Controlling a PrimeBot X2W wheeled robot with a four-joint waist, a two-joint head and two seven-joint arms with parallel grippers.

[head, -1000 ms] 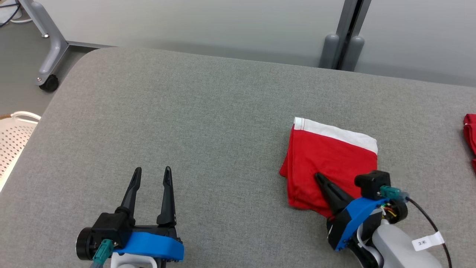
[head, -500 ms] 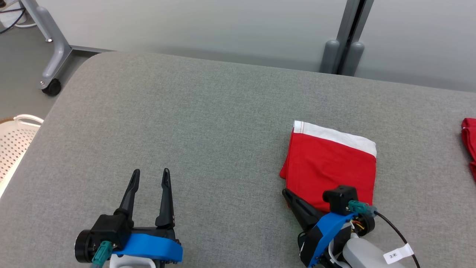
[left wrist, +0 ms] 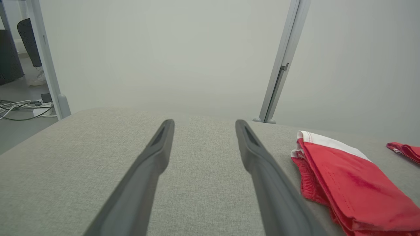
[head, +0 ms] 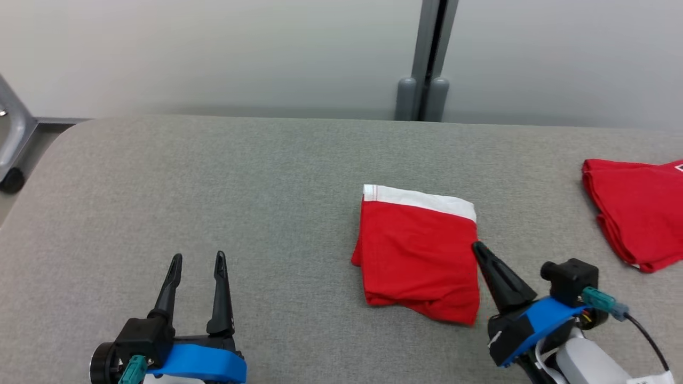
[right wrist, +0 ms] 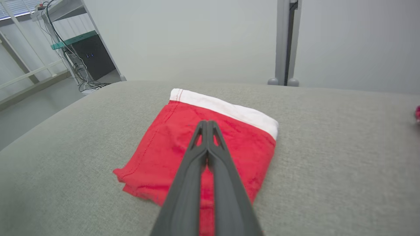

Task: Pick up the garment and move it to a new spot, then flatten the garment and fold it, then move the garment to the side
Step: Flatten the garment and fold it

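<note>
The garment (head: 419, 256) is red with a white band along its far edge. It lies folded into a rough square on the grey padded table (head: 213, 176), right of centre. My right gripper (head: 476, 248) is shut with nothing in it. Its tip hovers by the garment's right edge; in the right wrist view the joined fingers (right wrist: 207, 124) point over the red cloth (right wrist: 170, 144). My left gripper (head: 197, 260) stands open and empty at the near left, well apart from the garment. In the left wrist view its fingers (left wrist: 204, 124) frame bare table, with the garment (left wrist: 344, 183) to their right.
Another folded red cloth (head: 635, 208) lies at the table's far right edge. A grey post (head: 427, 53) stands against the wall behind the table. A frame leg with a caster (head: 10, 176) stands off the left end. Shelving with cables (right wrist: 85, 49) is beyond that side.
The head camera has turned, shifting the whole picture left. My shut right gripper slid from the garment's near part to its near-left corner, then over to its right edge. The left gripper has stayed put.
</note>
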